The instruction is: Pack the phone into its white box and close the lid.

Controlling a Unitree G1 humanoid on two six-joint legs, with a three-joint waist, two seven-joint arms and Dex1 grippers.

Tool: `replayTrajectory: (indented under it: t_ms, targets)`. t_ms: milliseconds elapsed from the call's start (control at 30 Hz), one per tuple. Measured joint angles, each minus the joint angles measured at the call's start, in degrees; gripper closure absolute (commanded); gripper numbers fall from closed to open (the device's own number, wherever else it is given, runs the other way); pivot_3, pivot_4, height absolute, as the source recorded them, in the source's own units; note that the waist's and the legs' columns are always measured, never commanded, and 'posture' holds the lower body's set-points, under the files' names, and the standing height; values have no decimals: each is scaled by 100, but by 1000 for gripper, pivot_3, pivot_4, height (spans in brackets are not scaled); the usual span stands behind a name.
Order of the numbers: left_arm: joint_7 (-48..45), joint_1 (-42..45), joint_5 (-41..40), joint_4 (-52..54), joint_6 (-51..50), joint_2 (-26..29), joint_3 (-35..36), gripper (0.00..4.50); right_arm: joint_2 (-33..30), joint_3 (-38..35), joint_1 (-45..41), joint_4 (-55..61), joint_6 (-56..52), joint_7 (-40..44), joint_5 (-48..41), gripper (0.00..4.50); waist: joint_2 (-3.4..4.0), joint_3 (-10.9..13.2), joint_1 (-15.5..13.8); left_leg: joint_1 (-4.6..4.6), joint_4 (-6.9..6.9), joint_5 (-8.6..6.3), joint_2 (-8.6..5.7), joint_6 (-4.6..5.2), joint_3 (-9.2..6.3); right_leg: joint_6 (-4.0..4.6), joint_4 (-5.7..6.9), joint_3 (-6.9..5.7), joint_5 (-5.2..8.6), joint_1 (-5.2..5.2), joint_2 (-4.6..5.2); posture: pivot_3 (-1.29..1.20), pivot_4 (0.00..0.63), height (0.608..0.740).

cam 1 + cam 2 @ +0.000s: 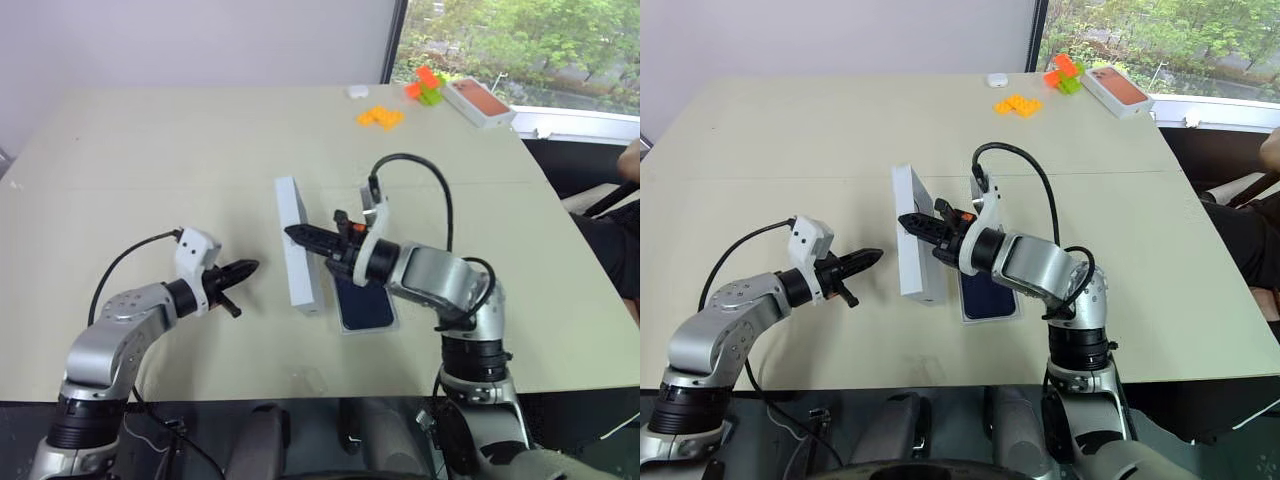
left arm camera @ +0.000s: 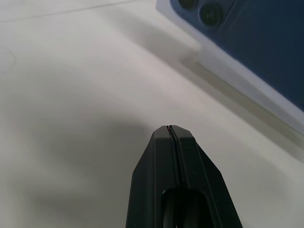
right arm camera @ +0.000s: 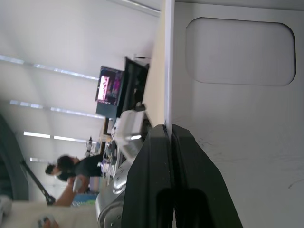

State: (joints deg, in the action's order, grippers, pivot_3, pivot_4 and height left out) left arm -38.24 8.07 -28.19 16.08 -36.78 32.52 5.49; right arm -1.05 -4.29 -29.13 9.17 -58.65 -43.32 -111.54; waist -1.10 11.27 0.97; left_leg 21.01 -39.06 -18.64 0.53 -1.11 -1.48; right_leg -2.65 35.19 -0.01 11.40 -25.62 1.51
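Observation:
The phone [image 1: 366, 306] lies dark and glossy in the shallow white box [image 1: 343, 327] near the table's front, just under my right forearm. To its left the lid [image 1: 302, 268] is held in the air, long edge down. My right gripper [image 1: 290, 233] is shut on the lid's upper rim. In the right wrist view that thin rim runs out from between the fingertips [image 3: 156, 137], beside a white face with a rounded recess [image 3: 240, 52]. Left of the lid, my left gripper [image 1: 252, 267] hovers shut and holds nothing. Its wrist view shows the lid's printed dark-blue face [image 2: 266, 42].
A white box with an orange-red top [image 1: 481, 101] lies at the far right corner, beside orange [image 1: 381, 117] and green blocks [image 1: 430, 88]. A small white object [image 1: 357, 91] sits at the far edge. A person's arm [image 1: 630, 158] shows at the right.

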Motion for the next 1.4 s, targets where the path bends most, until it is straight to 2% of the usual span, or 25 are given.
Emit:
replayTrajectory:
  t_ms: [200, 300, 333, 367, 433, 667, 833, 967, 1100, 1200, 1400]
  targets:
    - [72, -94, 19, 123, -1, -17, -18, 4500, 150, 4, 430, -39, 6, -325, -12, 4466, 1, -1, 3, 39, -3, 0, 0, 0, 5, 0, 16, 4, -1, -51, 0, 0, 150, 740]
    - [85, -88, 19, 173, -1, -29, -32, 4500, 162, -64, 434, 4, 18, -366, -10, 3616, 1, -2, 6, 38, -3, 0, 2, 0, 4, 1, 21, 3, -1, -53, -4, 0, 150, 740]
    - [94, -63, 19, 176, -3, -61, -61, 4500, 134, -76, 434, 17, 27, -366, -10, 3164, 1, -2, 7, 37, -3, 0, 3, 0, 4, 1, 21, 3, -1, -53, -5, 0, 150, 740]
    - [97, -33, 19, 212, -3, -116, -140, 4500, 55, -86, 430, 26, 32, -366, -11, 2514, 1, -2, 6, 37, -3, 0, 3, 0, 4, 1, 22, 3, -1, -53, -6, 0, 150, 740]
    - [96, 5, 17, 245, -17, -177, -276, 4500, -193, -61, 364, 33, 25, -337, -11, 1647, 2, -1, 0, 39, -6, 0, 1, 0, 6, 1, 23, 2, -1, -54, -7, 0, 150, 740]
    - [148, 400, 2, 496, -132, -691, -881, 4500, -2404, -250, -220, 203, -105, 469, 0, 1647, 0, -3, -25, 46, -9, -1, -18, 3, 17, -4, 9, 5, 0, -50, -1, 0, 150, 740]
    - [251, 718, -6, 501, -265, -1090, -1163, 4500, -3419, -352, -221, 296, -114, 1291, 355, 1647, -1, -3, -17, 45, -7, -5, -12, 11, 32, -5, 11, 10, 0, -52, -9, 0, 150, 740]
    - [224, 791, -1, 499, -325, -1158, -1406, 4500, -3908, -428, 0, 422, -127, 1835, 888, 1647, -2, -4, -21, 42, -8, -5, -9, 11, 33, -4, 12, 13, 0, -48, -16, 0, 150, 740]
    - [222, 877, 2, 473, -391, -1202, -1511, 4500, -4393, -310, 215, 623, -232, 2530, 1870, 1647, -1, -4, -17, 39, -10, -5, -9, 11, 40, -5, 15, 17, 0, -49, -19, 0, 150, 740]
    - [240, 970, -58, 458, -416, -1265, -1433, 4500, -4789, -71, 360, 1098, 57, 3397, 3293, 1647, 0, -4, -27, 38, -11, -5, -9, 11, 42, -14, 13, 19, 5, -50, -26, 0, 150, 740]
    - [553, 987, -409, 460, -601, -1114, -448, 4500, -5455, 663, 723, 1548, 795, 5161, 5514, 1647, 0, -4, -29, 35, -11, -5, 2, 11, 41, -17, 13, 19, 8, -52, -48, 0, 150, 740]
